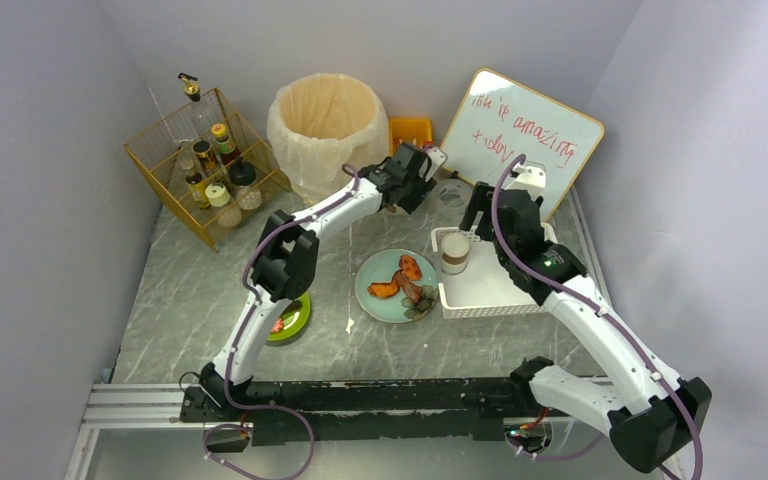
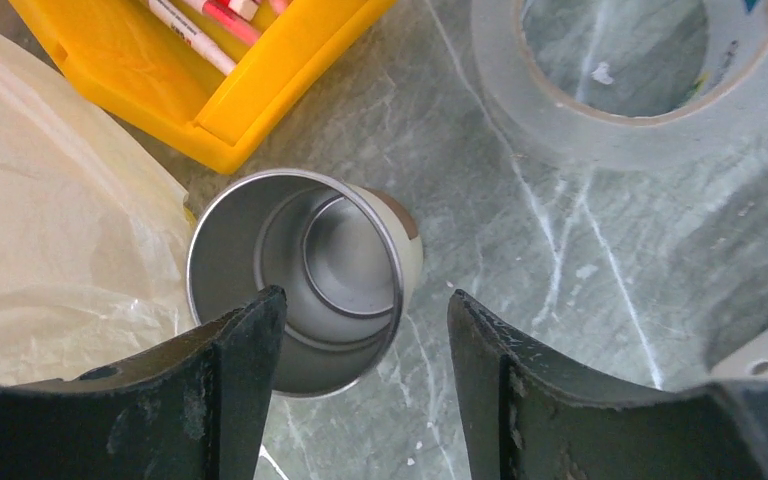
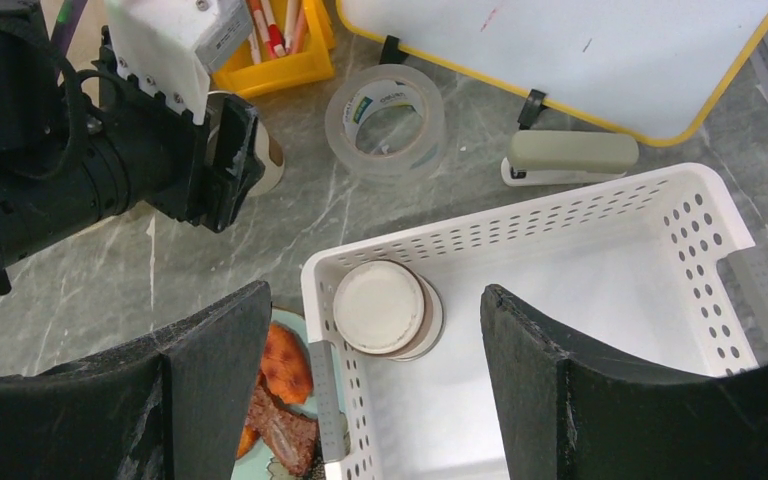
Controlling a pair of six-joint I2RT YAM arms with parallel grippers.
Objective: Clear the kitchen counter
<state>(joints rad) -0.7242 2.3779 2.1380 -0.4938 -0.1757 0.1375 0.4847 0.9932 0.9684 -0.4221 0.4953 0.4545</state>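
The kitchen counter [image 1: 200, 300] is grey marble-look with white veins. An empty steel cup [image 2: 345, 255] stands upright on it beside the bagged bin [image 1: 325, 120]. My left gripper [image 2: 365, 295] hangs over the cup, open. Its left finger sits over the cup's mouth and its right finger outside the cup's right wall, with a gap showing between that finger and the wall. In the top view the left gripper [image 1: 418, 172] hides the cup. My right gripper [image 3: 375, 290] is open and empty above the white basket [image 3: 520, 215], which holds a lidded cup [image 3: 380, 307].
A tape roll [image 2: 560, 130], a yellow pen holder [image 2: 210, 90], a stapler [image 3: 570, 155] and a whiteboard [image 1: 520, 140] stand at the back. A plate [image 1: 370, 300] with food lies left of the basket, a green plate [image 1: 295, 320] under the left arm, a wire rack [image 1: 205, 165] of bottles far left.
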